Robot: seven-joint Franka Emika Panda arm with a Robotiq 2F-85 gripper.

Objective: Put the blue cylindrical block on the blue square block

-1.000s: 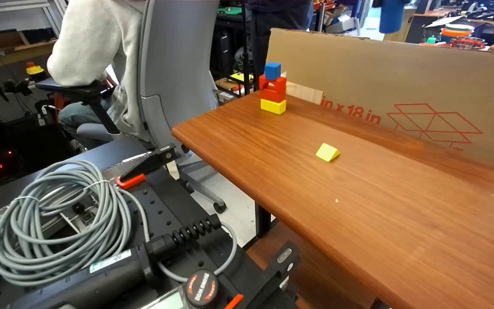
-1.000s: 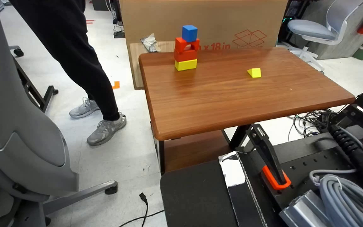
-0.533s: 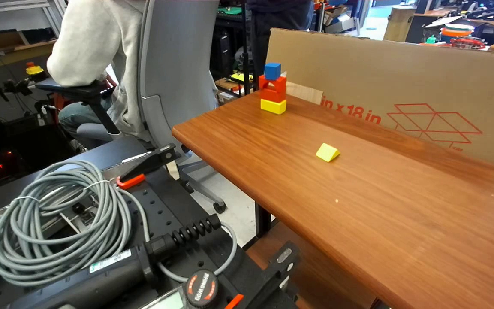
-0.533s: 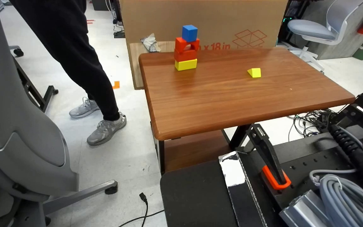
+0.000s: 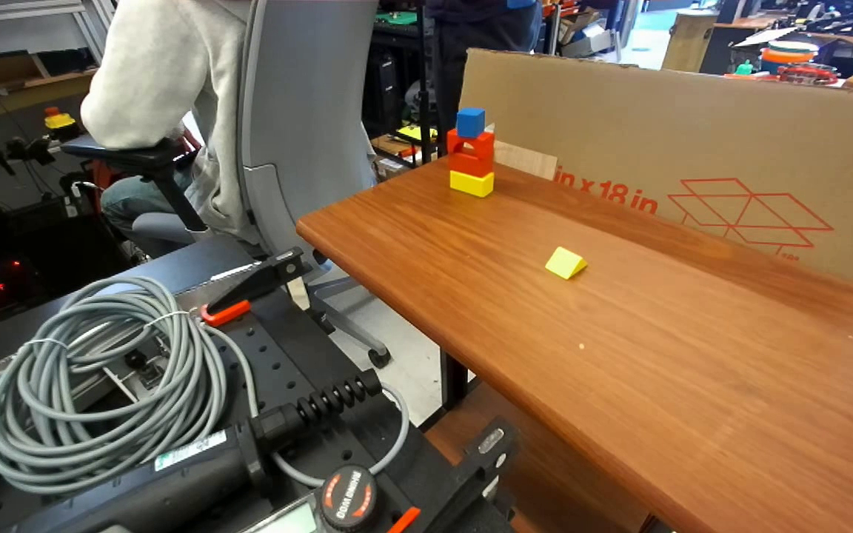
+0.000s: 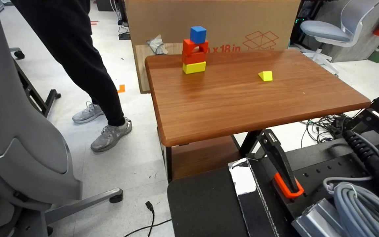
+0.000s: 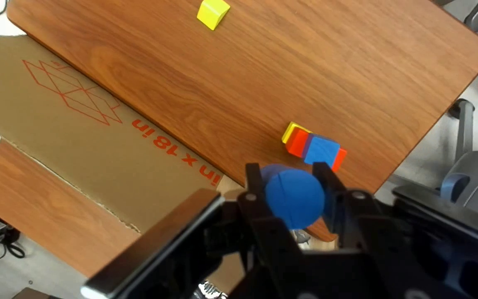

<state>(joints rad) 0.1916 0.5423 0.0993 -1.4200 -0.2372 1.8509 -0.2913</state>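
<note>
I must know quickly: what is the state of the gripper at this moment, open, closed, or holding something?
Gripper: closed on the blue cylinder, holding it, as the wrist view shows.

Tally stands at six: one blue cylindrical block (image 7: 295, 200) and, at its one o'clock in the wrist view, one blue square block (image 7: 322, 150), plus one red arch block (image 6: 188, 45), one further red block (image 6: 193, 59), one yellow slab (image 6: 194, 68) and, at the slab's three o'clock in an exterior view, one yellow wedge (image 6: 266, 76).

The hand (image 7: 288, 178) partly hides the blue cylindrical block (image 7: 294, 200); the wrist view's upper edge crops the table (image 7: 326, 62).
</note>
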